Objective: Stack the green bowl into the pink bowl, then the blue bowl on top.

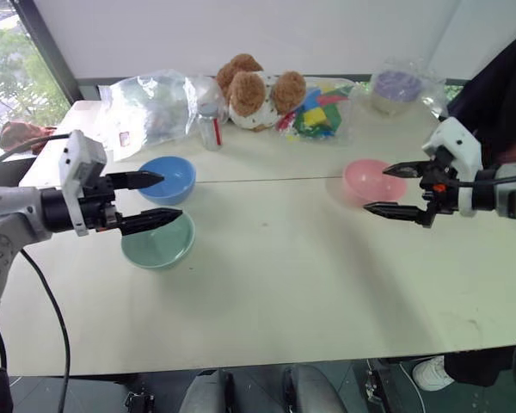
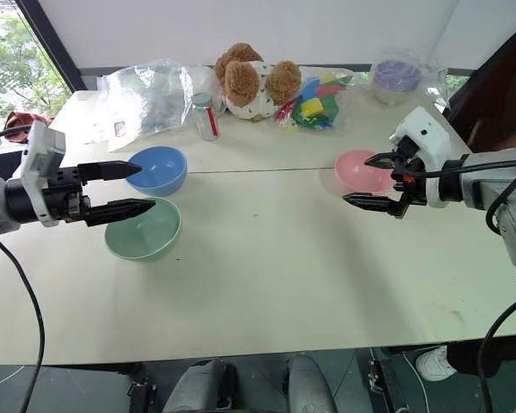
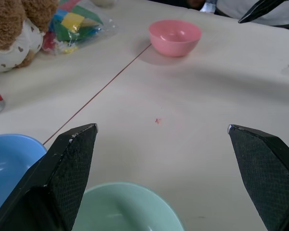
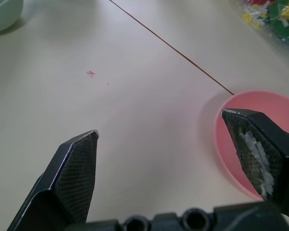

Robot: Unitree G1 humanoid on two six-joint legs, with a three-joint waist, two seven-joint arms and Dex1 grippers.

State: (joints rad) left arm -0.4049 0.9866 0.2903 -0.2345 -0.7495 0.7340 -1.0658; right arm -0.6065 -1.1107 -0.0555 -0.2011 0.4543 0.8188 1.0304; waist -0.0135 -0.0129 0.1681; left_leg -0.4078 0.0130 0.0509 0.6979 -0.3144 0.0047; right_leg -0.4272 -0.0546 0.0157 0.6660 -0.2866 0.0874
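Nothing is stacked yet: your pale mint-green plastic bowl [image 1: 158, 243], sky-blue plastic bowl [image 1: 168, 178] and light pink plastic bowl [image 1: 369, 179] sit separately. Left gripper [image 1: 153, 200] and right gripper [image 1: 387, 188] hover spread, empty. Both stacking steps remain.

We take this for an indoor test room or lab: a plain pale worktop [image 1: 267, 284] set against a window [image 1: 9, 60], with a teddy bear [image 1: 254, 90] and bagged toy blocks [image 1: 318, 112].

free: bare worktop [image 1: 275, 258] between green bowl [image 1: 159, 243] and pink bowl [image 1: 367, 179] | obstacle: blue bowl [image 1: 170, 178] (just behind green) | rear: teddy bear [image 1: 256, 90], bags
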